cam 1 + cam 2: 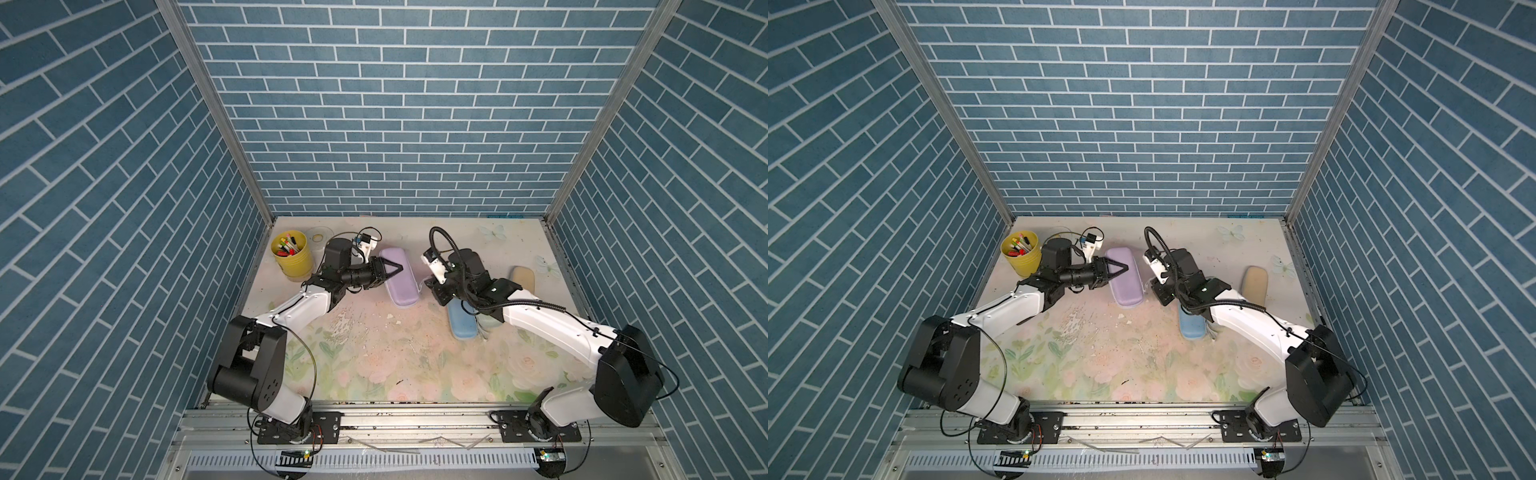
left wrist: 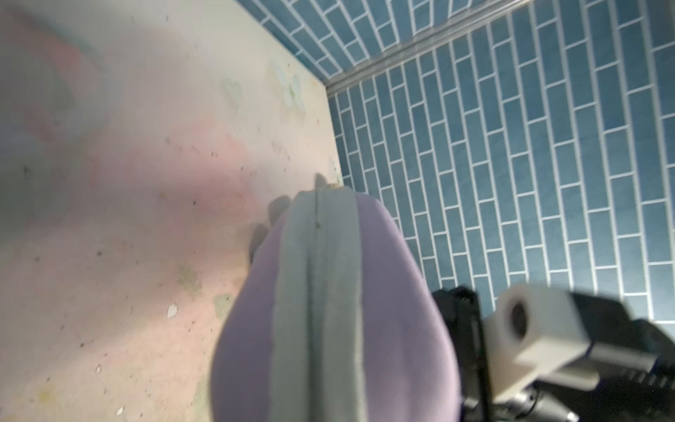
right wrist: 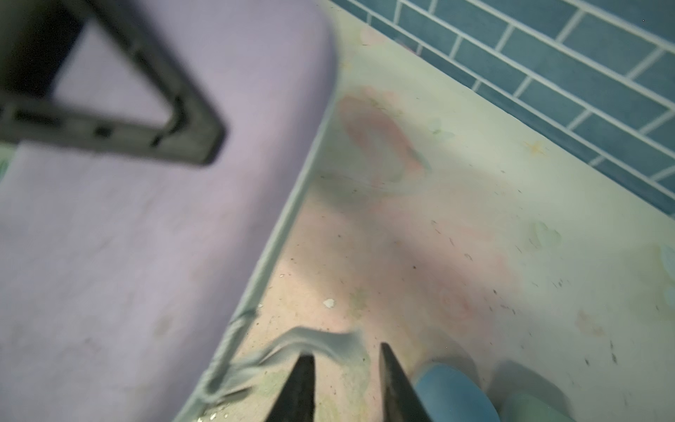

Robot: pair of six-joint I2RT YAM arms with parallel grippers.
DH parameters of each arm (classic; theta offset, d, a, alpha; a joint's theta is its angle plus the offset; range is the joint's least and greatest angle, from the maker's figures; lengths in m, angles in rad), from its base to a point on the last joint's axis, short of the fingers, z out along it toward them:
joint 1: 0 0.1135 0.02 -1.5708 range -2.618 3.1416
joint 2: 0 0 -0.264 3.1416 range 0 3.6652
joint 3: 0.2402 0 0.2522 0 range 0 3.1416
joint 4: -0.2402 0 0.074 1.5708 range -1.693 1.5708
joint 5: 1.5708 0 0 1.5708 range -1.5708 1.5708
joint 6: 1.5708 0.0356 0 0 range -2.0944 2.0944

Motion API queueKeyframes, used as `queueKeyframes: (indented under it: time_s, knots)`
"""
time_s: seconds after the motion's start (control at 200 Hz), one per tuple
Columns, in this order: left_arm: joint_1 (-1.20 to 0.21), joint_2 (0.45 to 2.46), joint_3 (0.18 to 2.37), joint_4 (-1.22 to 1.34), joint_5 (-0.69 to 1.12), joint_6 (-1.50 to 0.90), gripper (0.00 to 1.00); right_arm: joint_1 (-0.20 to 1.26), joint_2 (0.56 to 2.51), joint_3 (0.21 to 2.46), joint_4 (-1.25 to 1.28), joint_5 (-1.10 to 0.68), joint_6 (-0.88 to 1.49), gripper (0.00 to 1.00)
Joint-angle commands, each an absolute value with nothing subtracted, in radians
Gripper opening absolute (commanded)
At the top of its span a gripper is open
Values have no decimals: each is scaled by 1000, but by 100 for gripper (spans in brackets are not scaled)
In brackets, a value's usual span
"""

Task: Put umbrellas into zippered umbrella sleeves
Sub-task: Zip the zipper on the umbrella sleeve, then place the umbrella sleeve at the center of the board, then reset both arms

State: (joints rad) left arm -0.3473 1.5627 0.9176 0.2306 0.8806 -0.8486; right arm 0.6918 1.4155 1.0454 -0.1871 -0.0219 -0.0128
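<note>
The lilac sleeve is closed and held above the table at the back middle. Its grey zip band faces the left wrist camera. My left gripper holds it from the left. One finger lies flat on its top face and the other is hidden. My right gripper stands open just right of the sleeve, nothing between its tips. The grey zip pull hangs loose by one fingertip. Blue, mint and beige sleeves lie closed at the right. No umbrellas are in view.
A yellow cup of pens stands at the back left, behind my left arm. My right forearm crosses over the blue and mint sleeves. Blue brick walls close in the table on three sides.
</note>
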Motion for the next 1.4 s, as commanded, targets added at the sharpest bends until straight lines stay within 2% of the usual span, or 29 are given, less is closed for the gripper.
queueKeyframes:
  time_s: [0.0,0.14,0.24,0.265,0.32,0.43,0.53,0.61,0.675,0.82,0.865,0.93,1.06,1.205,1.245,1.315,1.395]
  knots:
    - [-412,1645,939,181,916,-761,2,615,1271,1011,-245,-21,112,42]
    - [-555,1812,1003,233,887,-767,7,592,1234,995,-226,20,176,43]
    - [-605,1909,1069,149,814,-721,15,589,1255,1010,-216,44,204,43]
    - [-608,1926,1081,120,793,-706,19,588,1259,1015,-215,45,208,43]
    - [-609,1942,1097,51,727,-674,35,586,1261,1021,-213,45,212,43]
    - [-602,1925,1129,-103,596,-593,55,580,1252,1024,-213,41,209,43]
    - [-597,1888,1154,-258,472,-535,80,561,1239,1023,-231,46,196,43]
    - [-593,1811,1168,-395,350,-479,91,526,1227,1029,-275,56,192,43]
    - [-578,1707,1140,-407,307,-465,99,480,1207,1021,-300,69,199,44]
    - [-564,1440,1019,-285,215,-392,100,363,1134,948,-253,139,285,49]
    - [-561,1355,961,-232,93,-356,99,337,1112,900,-203,215,282,58]
    - [-556,1228,802,-41,-121,-254,99,324,1124,803,-106,409,205,63]
    - [-535,1066,446,478,-510,-66,99,214,1217,704,-18,555,245,63]
    - [-468,1104,374,583,-784,34,99,187,1244,504,376,604,135,63]
    - [-446,1094,377,554,-786,23,99,179,1271,495,408,576,100,63]
    - [-382,1088,346,616,-676,57,99,173,1317,480,494,603,73,63]
    - [-332,1124,313,697,-651,137,99,137,1376,433,638,522,55,63]
